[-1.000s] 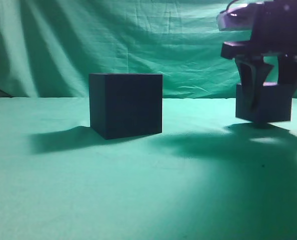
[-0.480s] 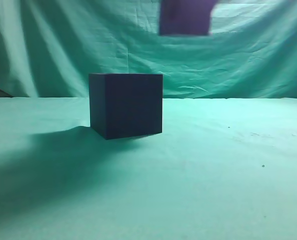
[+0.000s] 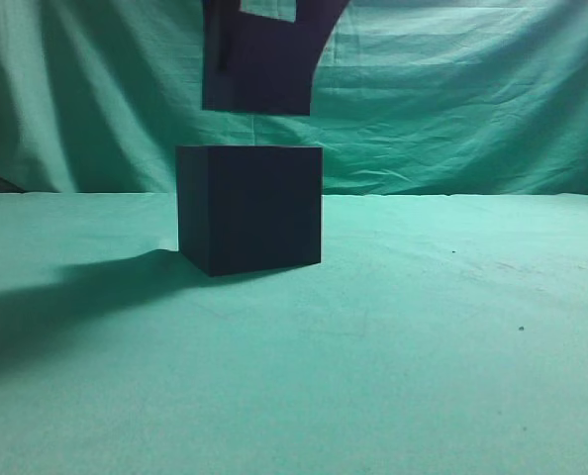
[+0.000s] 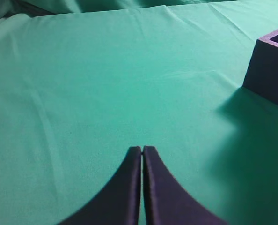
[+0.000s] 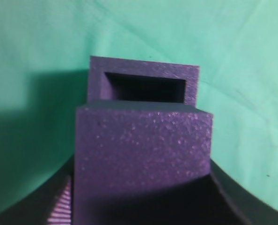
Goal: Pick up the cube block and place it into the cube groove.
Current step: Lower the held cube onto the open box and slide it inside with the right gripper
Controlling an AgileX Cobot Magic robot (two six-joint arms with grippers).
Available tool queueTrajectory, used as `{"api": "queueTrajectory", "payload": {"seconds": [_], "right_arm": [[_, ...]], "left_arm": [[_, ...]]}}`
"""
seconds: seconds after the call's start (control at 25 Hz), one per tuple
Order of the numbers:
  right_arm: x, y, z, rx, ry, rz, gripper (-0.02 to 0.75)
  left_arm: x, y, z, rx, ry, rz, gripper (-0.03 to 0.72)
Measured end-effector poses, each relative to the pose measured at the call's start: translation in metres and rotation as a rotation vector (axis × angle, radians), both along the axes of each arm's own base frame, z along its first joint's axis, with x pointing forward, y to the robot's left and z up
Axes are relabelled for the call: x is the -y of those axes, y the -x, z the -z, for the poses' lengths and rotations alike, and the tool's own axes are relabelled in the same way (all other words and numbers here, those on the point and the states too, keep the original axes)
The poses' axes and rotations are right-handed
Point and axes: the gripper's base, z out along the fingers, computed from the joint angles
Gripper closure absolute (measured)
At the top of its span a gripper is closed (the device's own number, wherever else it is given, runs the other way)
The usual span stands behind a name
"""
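- The cube block [image 5: 143, 159] is seen large in the lower centre of the right wrist frame; its face is matte, dark purple and finely speckled like foam, with sharp straight edges.
- The block is gripped by the right tool [image 5: 141, 197], whose dark curved fingers [image 5: 244, 204] flank it at the lower left and lower right corners of that frame.
- In the exterior frame the block [image 3: 256, 74] is held in the air at upper centre, apart from and just above the cube groove [image 3: 249, 208].
- The cube groove [image 5: 143, 84] is shown from above in the right wrist frame as a thick-walled square box of the same speckled dark purple material; its rectangular hollow appears dark, and its contents cannot be made out.
- In the exterior frame the groove stands upright on the surface [image 3: 423, 346], a green, slightly creased cloth; a shadow is cast to its left.
- The left tool [image 4: 142, 154] is seen at lower centre of the left wrist frame, its two smooth dark fingers pressed together with nothing between them; a corner of the groove [image 4: 270, 65] appears at the right edge.
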Motion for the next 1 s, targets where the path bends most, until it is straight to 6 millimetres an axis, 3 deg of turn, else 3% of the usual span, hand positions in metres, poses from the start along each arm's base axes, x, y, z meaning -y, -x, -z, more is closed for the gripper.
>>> {"api": "queueTrajectory", "payload": {"seconds": [0.4, 1.0], "right_arm": [[-0.011, -0.007, 0.021, -0.020, -0.011, 0.042, 0.304], [-0.015, -0.012, 0.025, 0.039, -0.004, 0.031, 0.304]], "left_arm": [[0.000, 0.000, 0.000, 0.000, 0.000, 0.000, 0.688], [0.000, 0.000, 0.000, 0.000, 0.000, 0.000, 0.688]]}}
